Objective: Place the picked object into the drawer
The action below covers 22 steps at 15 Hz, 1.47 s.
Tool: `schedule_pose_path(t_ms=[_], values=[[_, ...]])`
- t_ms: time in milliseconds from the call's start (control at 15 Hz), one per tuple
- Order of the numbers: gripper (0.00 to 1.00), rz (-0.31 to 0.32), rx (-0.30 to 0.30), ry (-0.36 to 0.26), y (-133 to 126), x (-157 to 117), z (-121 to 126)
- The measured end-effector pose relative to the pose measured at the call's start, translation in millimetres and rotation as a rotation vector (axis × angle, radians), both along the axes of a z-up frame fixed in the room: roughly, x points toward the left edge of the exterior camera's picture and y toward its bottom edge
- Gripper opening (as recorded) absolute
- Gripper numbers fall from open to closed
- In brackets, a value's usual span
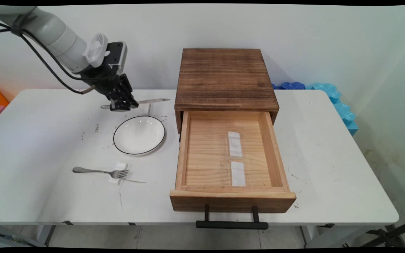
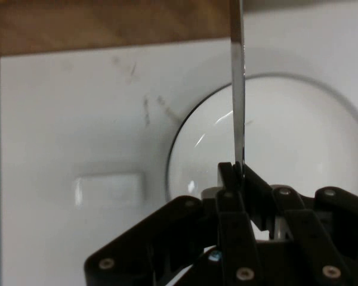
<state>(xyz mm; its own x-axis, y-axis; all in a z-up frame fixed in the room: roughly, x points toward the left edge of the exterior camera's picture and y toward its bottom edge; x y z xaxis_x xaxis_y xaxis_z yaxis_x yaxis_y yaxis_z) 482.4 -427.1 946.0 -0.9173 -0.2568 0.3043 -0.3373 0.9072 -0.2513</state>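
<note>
My gripper (image 1: 123, 104) is shut on the handle of a table knife (image 1: 149, 101), held level above the table just behind a white plate with a black rim (image 1: 139, 134). The blade points right, toward the wooden drawer box (image 1: 225, 79). In the hand view the knife (image 2: 238, 89) runs straight up from the closed fingertips (image 2: 237, 173) across the plate (image 2: 298, 137). A small white rest block (image 2: 110, 189) lies on the table to the left.
The box's drawer (image 1: 223, 154) is pulled open with two white blocks (image 1: 235, 144) inside. A fork (image 1: 100, 172) lies with its tines on a white block at the table's front left. Blue foam pieces (image 1: 329, 92) sit at the back right.
</note>
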Motion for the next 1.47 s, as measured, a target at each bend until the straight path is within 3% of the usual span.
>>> schedule_pose_path(t_ms=[600, 1467], values=[[0.0, -0.025, -0.017, 0.074, 23.6, -105.0, 13.4], [0.0, -0.065, -0.05, 0.105, -1.1, -210.9, -9.6]])
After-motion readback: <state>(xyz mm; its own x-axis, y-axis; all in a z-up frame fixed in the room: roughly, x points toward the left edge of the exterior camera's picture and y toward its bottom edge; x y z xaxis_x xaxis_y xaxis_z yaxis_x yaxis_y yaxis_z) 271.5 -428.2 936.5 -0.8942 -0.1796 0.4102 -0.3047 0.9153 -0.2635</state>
